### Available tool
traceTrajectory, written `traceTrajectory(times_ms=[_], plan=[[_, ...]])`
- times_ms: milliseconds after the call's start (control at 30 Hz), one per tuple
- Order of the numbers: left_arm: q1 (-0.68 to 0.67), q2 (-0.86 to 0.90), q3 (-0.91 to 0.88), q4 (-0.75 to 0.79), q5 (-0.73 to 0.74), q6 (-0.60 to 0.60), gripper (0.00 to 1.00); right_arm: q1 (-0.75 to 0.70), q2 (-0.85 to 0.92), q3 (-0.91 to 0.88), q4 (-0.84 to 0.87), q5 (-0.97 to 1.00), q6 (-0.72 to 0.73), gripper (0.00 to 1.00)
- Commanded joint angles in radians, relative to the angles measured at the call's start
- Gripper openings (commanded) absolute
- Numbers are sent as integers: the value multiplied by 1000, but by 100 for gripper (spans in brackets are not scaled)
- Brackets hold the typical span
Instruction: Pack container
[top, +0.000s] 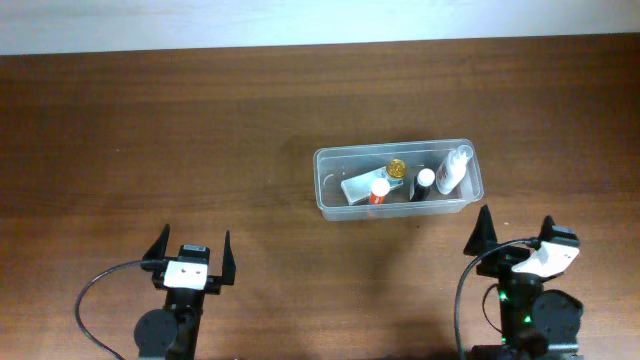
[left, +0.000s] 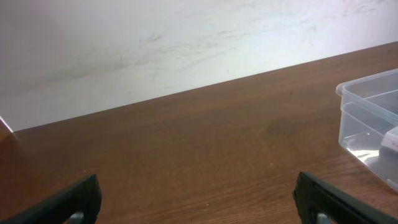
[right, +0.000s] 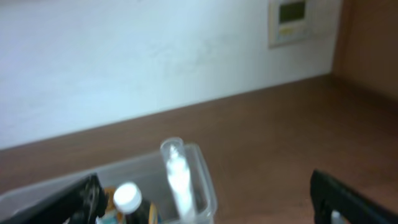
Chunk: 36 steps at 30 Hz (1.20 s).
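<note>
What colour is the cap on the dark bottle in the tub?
White; the cap shows clearest in the right wrist view.

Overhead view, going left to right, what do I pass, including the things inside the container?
Left gripper, container, white-capped red bottle, gold cap, white-capped dark bottle, white spray bottle, right gripper.

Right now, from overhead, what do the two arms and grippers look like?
Both arms are black with round joints. The left gripper and right gripper each have two dark pointed fingers ahead of a white block. A black cable loops beside the left arm. Another runs beside the right, where a green light glows.
</note>
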Motion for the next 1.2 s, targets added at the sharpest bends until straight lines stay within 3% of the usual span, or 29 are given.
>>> traceTrajectory(times_ms=[0, 167, 600, 1167], plan=[[6, -7, -2, -6, -4, 16, 99, 9, -57, -106, 101, -43, 4, 98], [6, -7, -2, -6, -4, 16, 100, 9, -82, -195, 214, -84, 4, 98], [6, -7, -2, -6, -4, 16, 99, 15, -82, -235, 135, -120, -103, 98], [6, -7, -2, -6, -4, 16, 99, 15, -82, -235, 136, -117, -101, 98]])
